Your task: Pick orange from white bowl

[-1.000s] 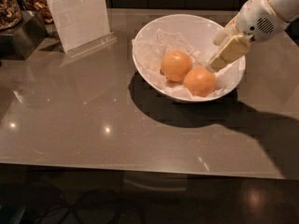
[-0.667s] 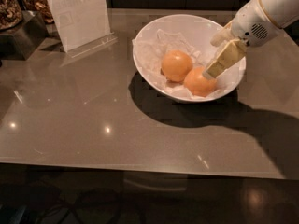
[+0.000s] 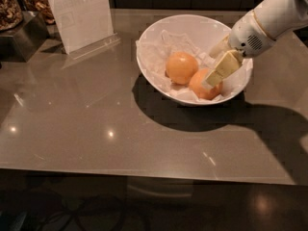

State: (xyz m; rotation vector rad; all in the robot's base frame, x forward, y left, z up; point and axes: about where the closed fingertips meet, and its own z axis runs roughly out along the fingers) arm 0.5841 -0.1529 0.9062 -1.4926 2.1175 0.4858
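The white bowl (image 3: 149, 66) stands on the grey table, lined with crumpled white paper. Two oranges lie in it. The deeper-coloured orange (image 3: 201, 86) is at the front right. Its twin with the paler top (image 3: 181, 67) is to its left, touching it. My gripper (image 3: 213, 70) reaches in over the bowl's right rim from the white arm (image 3: 269, 18). It is open. Its near cream finger (image 3: 222, 68) lies over the upper right of the deeper orange. The far finger shows behind it, above the paper. Nothing is held.
A clear acrylic sign holder with a white sheet (image 3: 79, 13) stands at the back left. A metal box (image 3: 21, 37) and a jar of nuts (image 3: 8, 6) are at the far left. The bowl and arm cast dark shadows on the table.
The gripper has moved left and down, further into the bowl, and its near finger now overlaps the front right orange. The oranges and bowl have not moved.
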